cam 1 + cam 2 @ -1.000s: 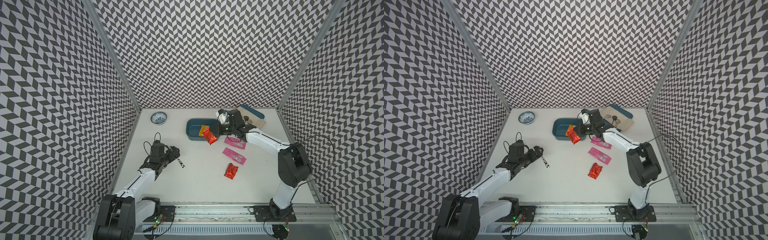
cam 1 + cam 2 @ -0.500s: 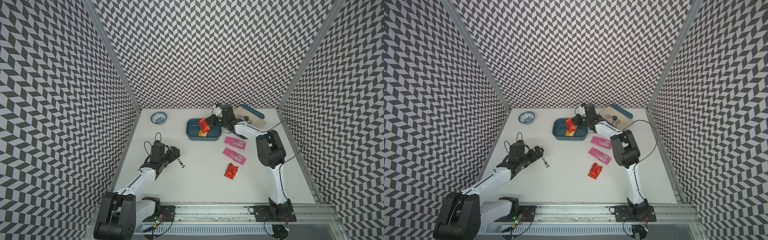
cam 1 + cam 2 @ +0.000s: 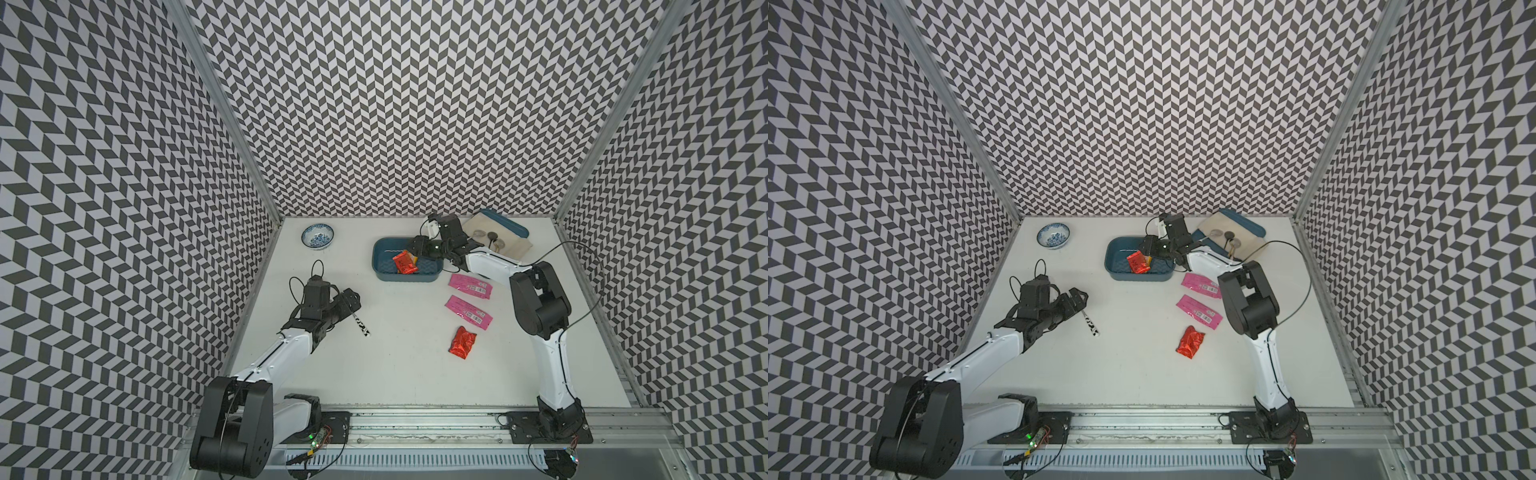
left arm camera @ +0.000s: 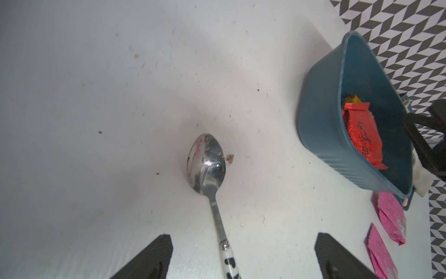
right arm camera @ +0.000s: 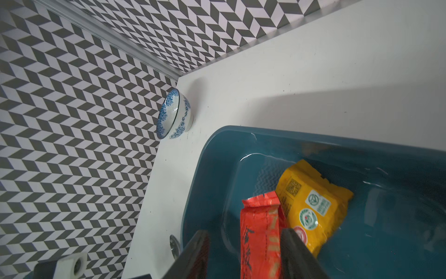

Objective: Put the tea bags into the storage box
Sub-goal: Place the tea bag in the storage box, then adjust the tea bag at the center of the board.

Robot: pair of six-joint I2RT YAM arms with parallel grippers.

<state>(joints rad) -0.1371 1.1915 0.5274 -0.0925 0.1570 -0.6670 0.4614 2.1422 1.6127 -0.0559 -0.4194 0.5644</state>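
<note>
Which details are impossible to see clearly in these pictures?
Right wrist view: red sachet end, cut by the edge; whether the right gripper touches it.
In a top view: yellow sachet, mostly under the red one.
Both top views: pink sachets, labels too small.
Left wrist view: spoon handle end, cut off.

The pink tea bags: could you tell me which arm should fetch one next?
Right: the right gripper is over the storage box, next to the pink tea bags; the left gripper is farther off, by a spoon.

Storage box [image 3: 383, 258] — deep teal tub, upright; holds a red foil tea bag [image 3: 405, 262] partly over the yellow tea bag [image 5: 311, 205]. Outside, nearby — two pink tea bags [image 3: 469, 286] [image 3: 467, 311], second red tea bag [image 3: 462, 341].
</note>
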